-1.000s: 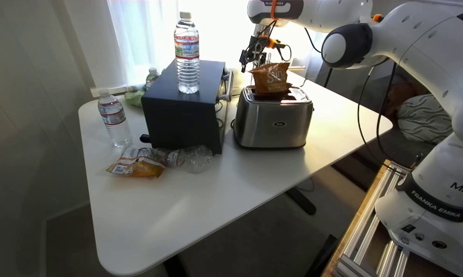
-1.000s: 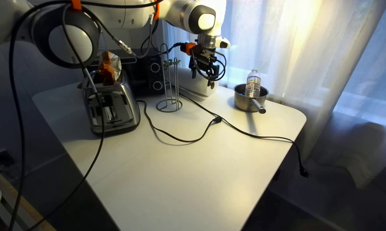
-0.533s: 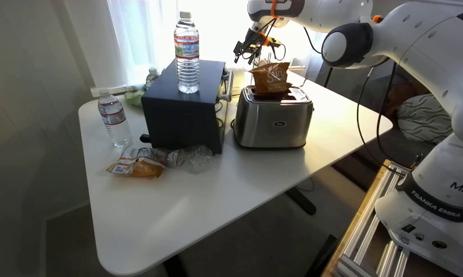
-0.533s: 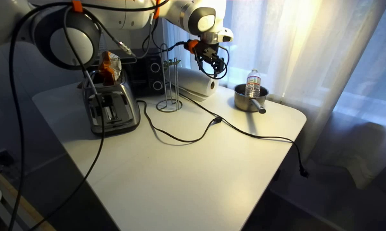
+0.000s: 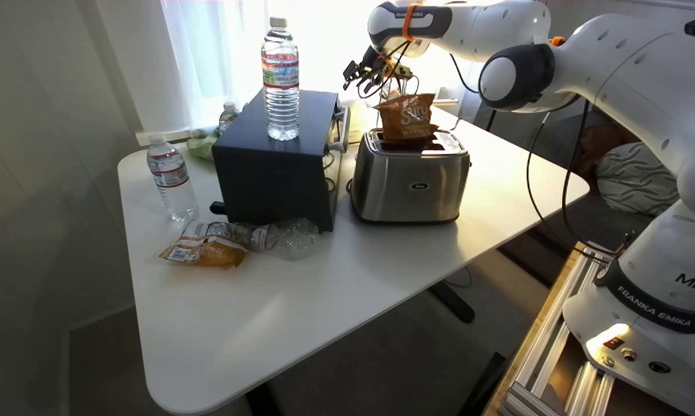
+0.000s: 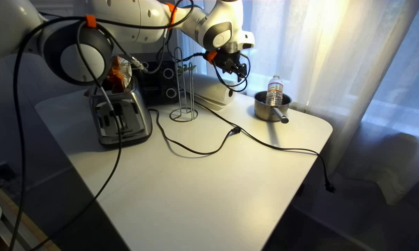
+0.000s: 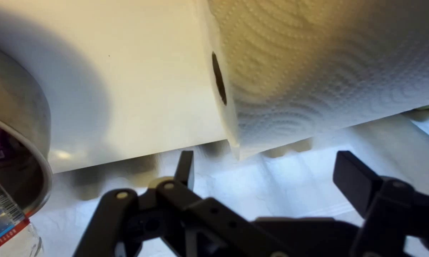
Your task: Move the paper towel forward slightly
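Note:
The paper towel (image 6: 209, 87) is a white roll lying on its side at the back of the table, beside the curtain. In the wrist view the quilted side of the paper towel (image 7: 307, 71) fills the upper right, and its end with the dark core hole faces left. My gripper (image 7: 266, 166) is open and holds nothing; curtain shows between its fingers (image 7: 357, 182). In an exterior view the gripper (image 6: 242, 75) hangs above and past the roll's near end, tilted towards the window, apart from the roll. The toaster and oven hide much of the roll in an exterior view.
A metal pot (image 6: 270, 111) holding a water bottle (image 6: 274, 90) stands near the roll's end. Close by are a wire stand (image 6: 184, 116) and a black cord (image 6: 279, 148). The toaster (image 5: 411, 185) bears a snack bag (image 5: 408, 115); a dark oven (image 5: 272, 179) stands beside it.
My gripper has swung from pointing down in front of the roll's end to a tilt towards the window. The arm's elbow has dropped slightly. The roll shows no clear movement.

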Action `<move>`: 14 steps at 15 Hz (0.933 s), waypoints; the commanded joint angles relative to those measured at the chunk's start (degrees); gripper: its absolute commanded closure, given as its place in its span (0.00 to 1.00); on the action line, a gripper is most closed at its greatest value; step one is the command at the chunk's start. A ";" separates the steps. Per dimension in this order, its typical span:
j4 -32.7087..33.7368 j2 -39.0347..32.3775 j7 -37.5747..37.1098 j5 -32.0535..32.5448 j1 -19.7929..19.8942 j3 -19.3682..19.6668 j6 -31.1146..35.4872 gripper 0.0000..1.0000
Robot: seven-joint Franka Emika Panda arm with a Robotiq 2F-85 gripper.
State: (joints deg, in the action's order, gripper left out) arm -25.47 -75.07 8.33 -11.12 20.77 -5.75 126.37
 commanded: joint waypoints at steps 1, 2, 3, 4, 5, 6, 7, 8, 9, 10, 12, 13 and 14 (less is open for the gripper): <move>0.00 -1.62 0.19 -1.11 0.07 -1.35 4.34 0.00; 0.00 -1.92 0.44 -1.16 0.09 -1.64 4.78 0.00; 0.00 -2.12 0.74 -1.23 0.13 -1.98 4.40 0.00; -0.01 -2.26 0.87 -1.19 0.16 -2.13 4.10 0.00; -0.07 -2.31 0.91 -0.83 0.12 -1.94 3.44 0.00; -0.23 -2.28 0.87 -0.61 0.12 -1.81 2.82 0.00; -0.40 -2.17 0.90 -0.16 0.06 -1.37 2.13 0.00; -0.60 -1.99 1.14 0.04 0.09 -1.22 1.17 0.00; -0.82 -1.76 1.17 0.32 0.08 -0.91 0.03 0.00; -1.04 -1.49 0.86 0.72 0.06 -0.41 -1.32 0.00; -1.48 -0.99 0.16 1.26 0.12 0.47 -4.52 0.00; -1.58 -0.74 0.02 1.55 0.12 0.97 -6.08 0.00; -1.85 -0.26 -0.01 1.87 0.16 1.49 -8.35 0.00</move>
State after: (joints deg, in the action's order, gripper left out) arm -25.49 -77.16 8.78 -10.75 20.88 -5.70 123.50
